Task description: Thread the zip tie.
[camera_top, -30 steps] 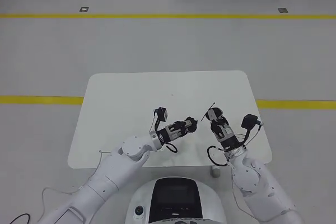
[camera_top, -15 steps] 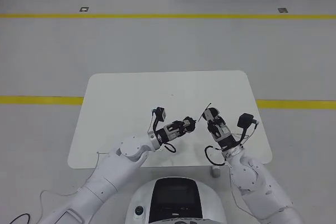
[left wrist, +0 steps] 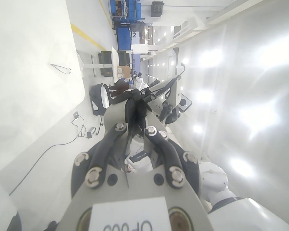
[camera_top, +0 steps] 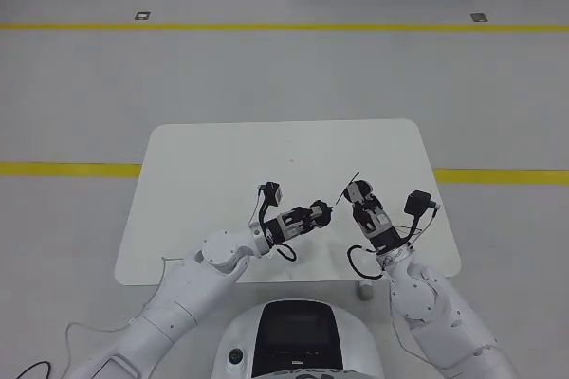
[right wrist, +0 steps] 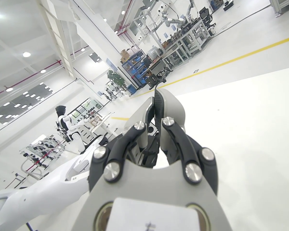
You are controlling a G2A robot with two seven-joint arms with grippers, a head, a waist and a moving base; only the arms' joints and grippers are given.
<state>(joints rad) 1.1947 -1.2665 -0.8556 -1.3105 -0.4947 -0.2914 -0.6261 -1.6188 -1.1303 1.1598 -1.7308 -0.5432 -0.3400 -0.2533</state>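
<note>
A thin black zip tie (camera_top: 349, 186) is held in the air over the white table (camera_top: 218, 161), right of its centre. My right gripper (camera_top: 354, 196) is shut on it, and the tie's tip (right wrist: 156, 86) pokes out past the closed fingers (right wrist: 156, 94). My left gripper (camera_top: 324, 208) faces the right one from close by and is shut as well. In the left wrist view a thin black strand (left wrist: 128, 145) runs back between its closed fingers (left wrist: 134, 97). The two grippers nearly touch tip to tip.
A second thin looped tie (left wrist: 60, 67) lies loose on the table, seen as a small mark (camera_top: 289, 187) beyond the left gripper. A yellow floor line (camera_top: 57, 170) runs behind the table.
The right gripper has shifted slightly to the left, closer to the left gripper. Both stay shut.
</note>
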